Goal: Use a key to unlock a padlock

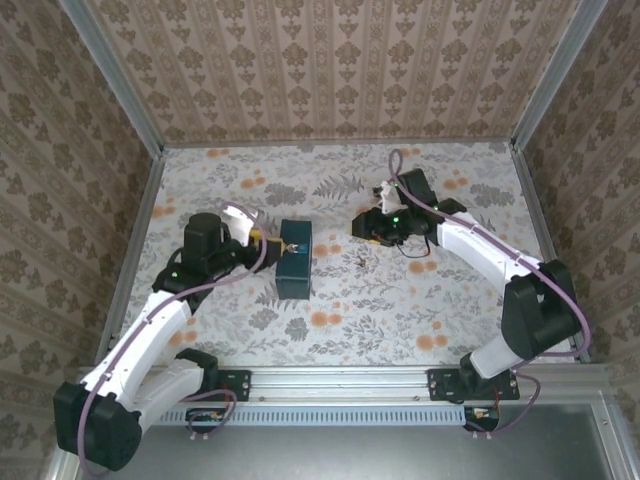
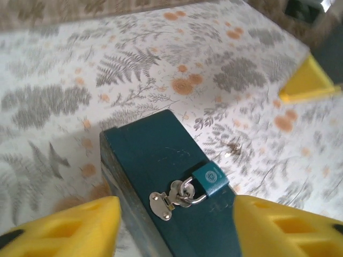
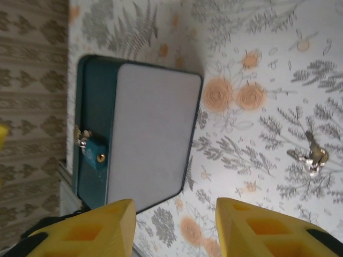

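Blocks the middle of the flower-patterned table (image 1: pixel 450 310): dark teal rectangular box (image 1: pixel 294 268), small blue-teal padlock (image 2: pixel 210 178) hooked on its metal hasp (image 2: pixel 162 205). Crowds the box's left side: left gripper (image 1: pixel 263 241), yellow fingers (image 2: pixel 69 227) spread. Leaves bare tabletop right of the box, around the small dark metal key (image 3: pixel 311 158), and along the near and far edges.

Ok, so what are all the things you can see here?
Floral-cloth table: one, white with orange flowers, under everything.
Rectangular teal box: one, dark teal, mid-table.
Small blue-teal padlock: one, blue-teal, on the box's silver metal hasp.
Small metal key: one, dark, on the table right of the box.
Patterned wallpaper walls: three, beige, around the table.
Robot arms: two, white and black, left arm, right arm.
End effectors: two, yellow-fingered, both open; left end effector by the box, right end effector near the key.
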You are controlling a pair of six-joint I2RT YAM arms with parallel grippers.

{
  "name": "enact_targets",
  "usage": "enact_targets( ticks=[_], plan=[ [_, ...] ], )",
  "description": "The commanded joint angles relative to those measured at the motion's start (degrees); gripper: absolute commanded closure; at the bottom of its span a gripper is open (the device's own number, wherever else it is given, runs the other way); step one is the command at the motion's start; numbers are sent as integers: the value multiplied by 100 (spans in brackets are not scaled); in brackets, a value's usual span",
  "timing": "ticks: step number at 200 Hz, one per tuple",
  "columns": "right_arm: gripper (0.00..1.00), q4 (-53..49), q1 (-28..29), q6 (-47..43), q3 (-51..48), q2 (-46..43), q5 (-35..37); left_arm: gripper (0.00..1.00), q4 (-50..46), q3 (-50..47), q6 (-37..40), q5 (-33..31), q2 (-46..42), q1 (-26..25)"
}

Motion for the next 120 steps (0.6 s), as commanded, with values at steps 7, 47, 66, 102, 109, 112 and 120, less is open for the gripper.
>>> enact_targets(
  ticks=[7, 47, 66, 102, 109, 112, 120],
  plan=[
    [54, 687, -211, -546, 17, -247, -1116, 33, -454, 446, 3086, 705, 248, -64],
    [54, 407, -378, -1254, -62, -247, -1293, 40, -2492, 1957, 4241, 564, 1323, -292],
    [54, 564, -483, -1247, -196, -196, -1462, 40, -3167, 2390, 4840, 523, 1519, -511],
    [54, 610, -696, -1215, -340, -196, -1832, 33, -3857, 2759, 5374, 256, 2036, -869],
    [54, 577, -722, -1238, -367, -234, -1825, 33, -3975, 2839, 5550, 123, 2184, -942],
    [54, 558, -729, -1262, -369, -244, -1824, 33, -3988, 2872, 5612, 68, 2251, -962],
    [54, 503, -732, -1306, -371, -271, -1808, 34, -3996, 2959, 5762, -65, 2421, -994]
  ],
)
